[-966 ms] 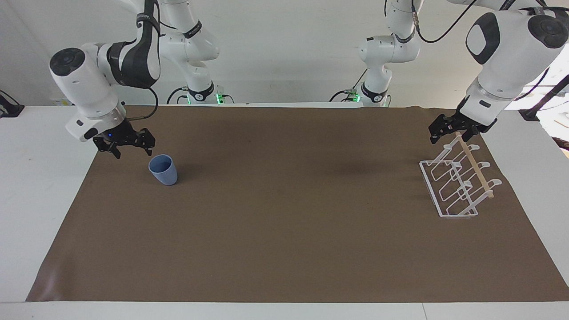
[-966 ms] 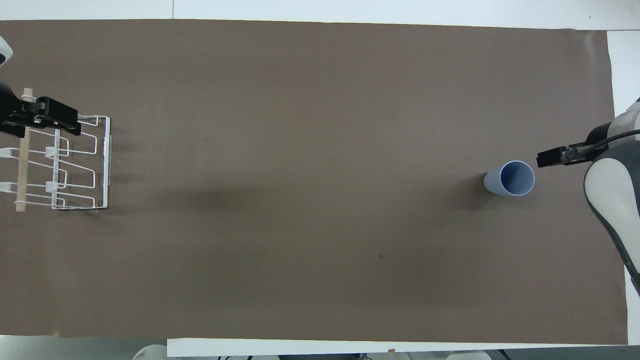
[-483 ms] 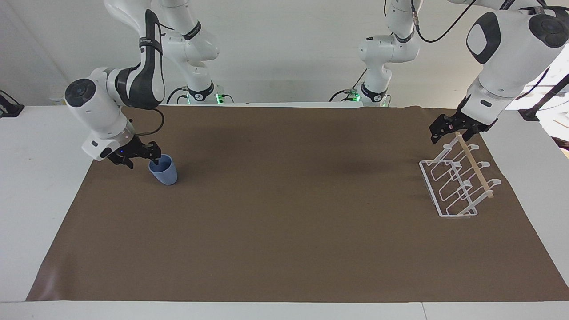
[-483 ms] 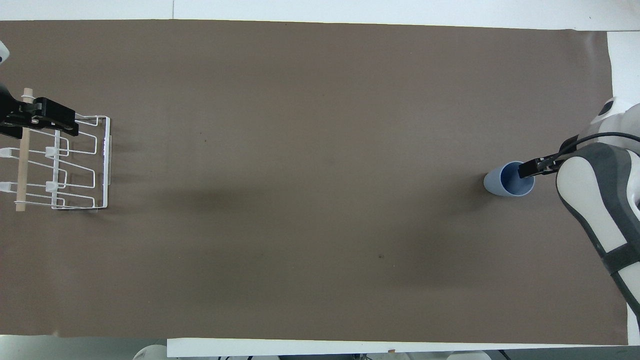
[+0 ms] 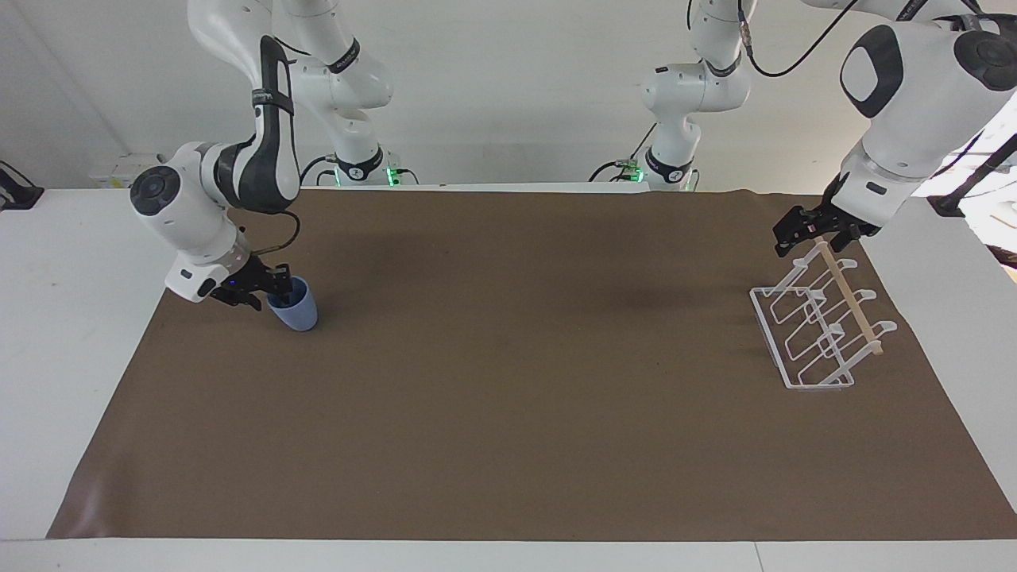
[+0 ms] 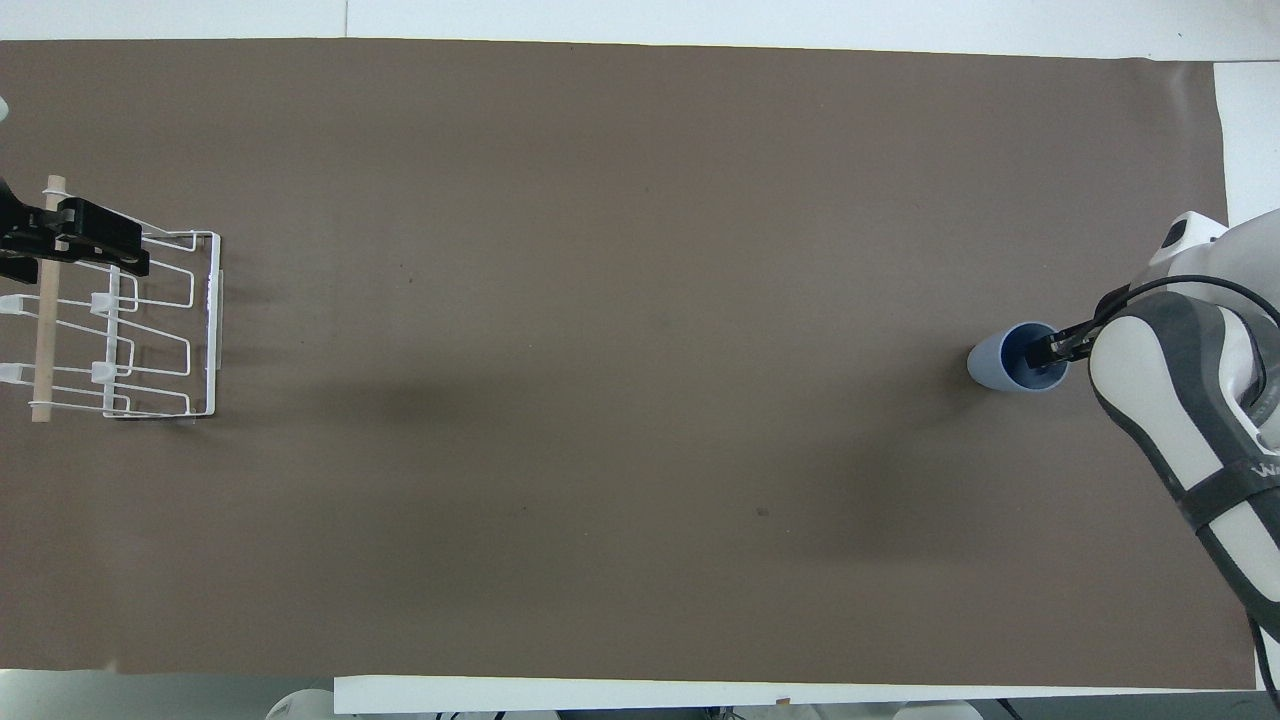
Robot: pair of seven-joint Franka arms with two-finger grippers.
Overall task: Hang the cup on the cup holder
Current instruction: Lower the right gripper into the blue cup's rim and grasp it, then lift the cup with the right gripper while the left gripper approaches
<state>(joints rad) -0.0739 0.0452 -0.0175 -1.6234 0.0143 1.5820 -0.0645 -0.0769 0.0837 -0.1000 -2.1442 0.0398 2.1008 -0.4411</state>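
Observation:
The light-blue cup [image 5: 297, 313] [image 6: 992, 362] stands upright on the brown mat near the right arm's end of the table. My right gripper [image 5: 270, 292] [image 6: 1050, 348] is down at the cup's rim, on the side toward the table's end, and reaches partly into its mouth. Whether it grips the wall I cannot tell. The white wire cup holder [image 5: 810, 334] [image 6: 150, 320] stands near the left arm's end, with a pale wooden rod [image 5: 850, 298] [image 6: 42, 310] across its top. My left gripper [image 5: 814, 230] [image 6: 85, 235] hangs open over the rod, toward its end farther from the robots.
The brown mat [image 5: 508, 397] covers most of the white table [image 5: 71, 318], and bare white margins run along both ends. Nothing else lies on the mat between the cup and the cup holder.
My right arm swung in and dropped from beside the cup down onto its rim, its jaws narrowing. The cup stayed in place. My left gripper shifted slightly toward the table's end over the rod.

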